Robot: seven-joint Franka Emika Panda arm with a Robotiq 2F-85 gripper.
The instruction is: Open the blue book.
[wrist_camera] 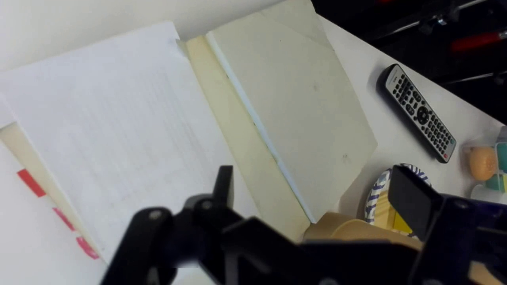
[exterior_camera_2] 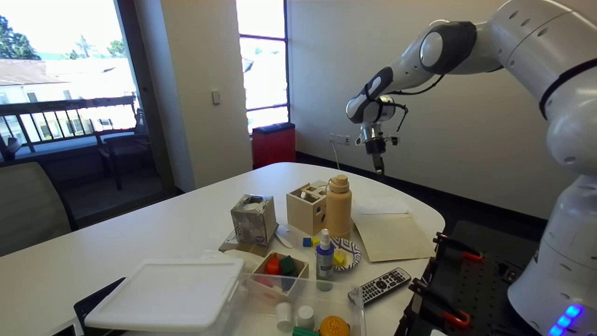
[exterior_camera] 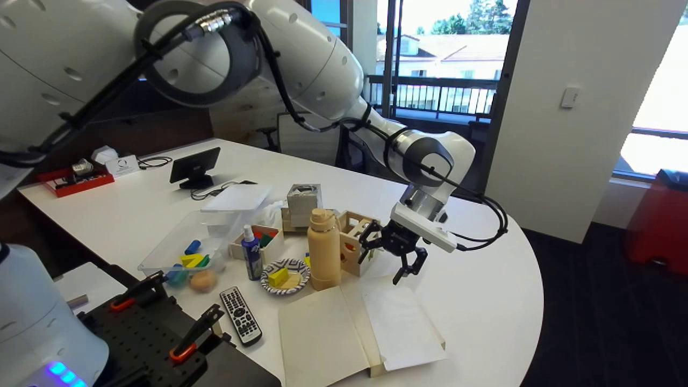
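Plainly, the book [exterior_camera: 363,328] lay open on the surface [exterior_camera: 484,285], its halves spread to either side of a cream strip [wrist_camera: 237,130]. We saw a plain cream panel [wrist_camera: 301,107] on the half nearer the remote control [exterior_camera: 240,316], and a white page [wrist_camera: 119,138], faintly streaked in the wrist view, on the half farther from it. Cream showed past the page's outer edge, and red to pink marks [wrist_camera: 31,183] sat close by; what they belonged to we could not tell. The cover's outer face was turned down, out of our sight.

We recorded the jaws as released, their two sides well parted. They hung well above the surface near the page half; their exact height we could not judge. The arm [exterior_camera: 317,59] reached over to them in both exterior views.

Surroundings, as we logged them: the tan bottle [exterior_camera: 324,252] stood upright at the book's edge, contact unclear. The remote control lay keys up near the cream panel. Beside the bottle was a patterned bowl [exterior_camera: 268,286] with a yellow block [exterior_camera: 278,277] in it, and a spray bottle [exterior_camera: 251,257] stood upright just beside the bowl. In an exterior view we also noted a wooden box [exterior_camera_2: 301,212] with shaped holes next to the bottle
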